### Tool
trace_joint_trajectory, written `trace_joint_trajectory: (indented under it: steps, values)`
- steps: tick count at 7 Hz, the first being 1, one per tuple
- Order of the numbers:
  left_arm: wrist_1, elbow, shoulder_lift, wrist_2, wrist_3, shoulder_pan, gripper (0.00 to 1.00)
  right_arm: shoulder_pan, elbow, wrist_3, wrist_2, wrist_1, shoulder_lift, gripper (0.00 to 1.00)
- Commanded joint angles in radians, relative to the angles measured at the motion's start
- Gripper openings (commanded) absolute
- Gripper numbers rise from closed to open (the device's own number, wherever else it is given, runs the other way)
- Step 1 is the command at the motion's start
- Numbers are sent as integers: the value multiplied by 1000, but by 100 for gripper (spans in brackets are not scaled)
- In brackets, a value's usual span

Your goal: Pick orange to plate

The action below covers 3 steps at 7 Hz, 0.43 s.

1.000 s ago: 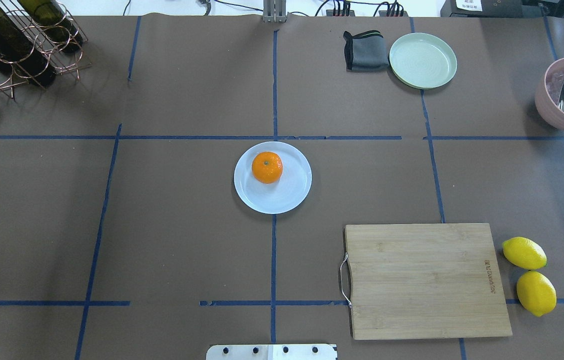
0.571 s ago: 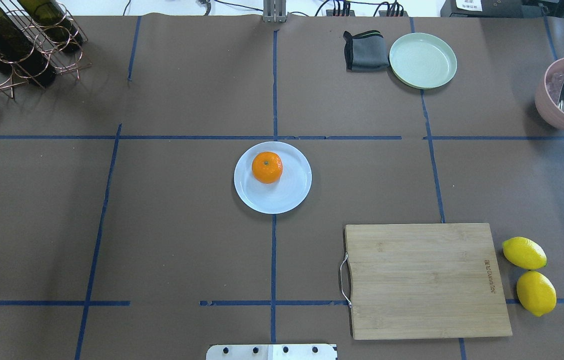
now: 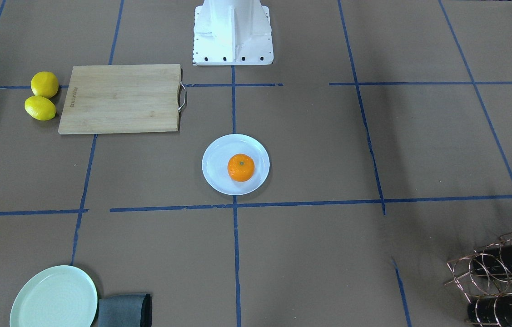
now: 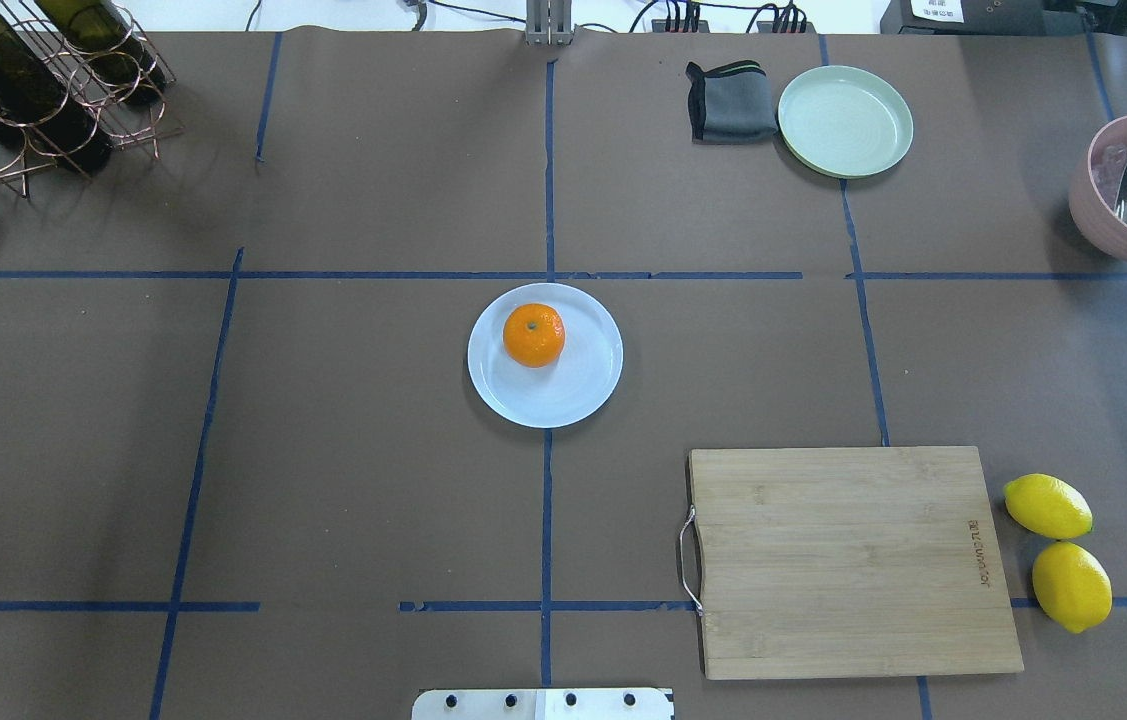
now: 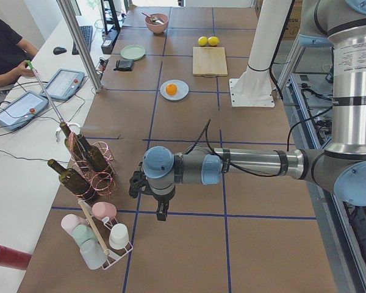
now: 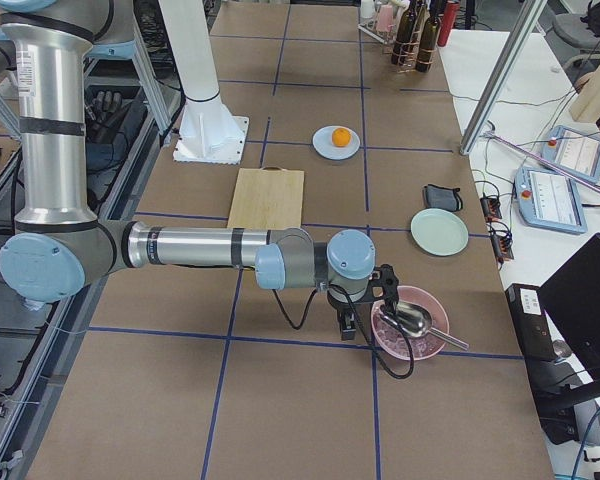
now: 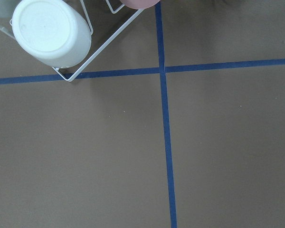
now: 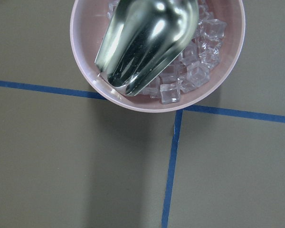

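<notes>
**Orange sits on its plate as both arms hang at the table's ends**

The left gripper (image 5: 161,210) hangs pointing down over bare brown paper, with an upturned white cup (image 7: 51,32) just beside it. The right gripper (image 6: 347,325) hangs at the opposite end, just beside a pink bowl (image 4: 1103,225) of ice cubes (image 8: 199,61) with a metal scoop (image 8: 147,38) resting in it. Only the side cameras catch either gripper, so it cannot be told whether their jaws are parted or closed.

Farther in from the right gripper lie a bamboo cutting board (image 4: 853,560) and two lemons (image 4: 1048,505). Well apart from both grippers, at mid-table, the orange (image 4: 533,335) rests stem dot up on the pale plate (image 4: 583,395), set off centre toward the rim farther from the robot's base.

By this layout the placement looks complete, and the remaining risks are knocks. The round fruit on a glossy, shallow plate could roll off if an arm sweeping inward nudges the rim. The right gripper, so near the bowl, could catch the scoop and spill ice, and the left could clip the cup.
</notes>
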Motion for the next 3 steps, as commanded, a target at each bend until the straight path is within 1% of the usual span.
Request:
trace_joint_trajectory:
  steps: [1, 3]
  values:
    - [0, 1, -3, 0, 0, 0, 100, 0, 2, 0, 0, 0, 0, 100]
    - [0, 1, -3, 0, -2, 0, 100, 0, 5, 0, -1, 0, 3, 100]
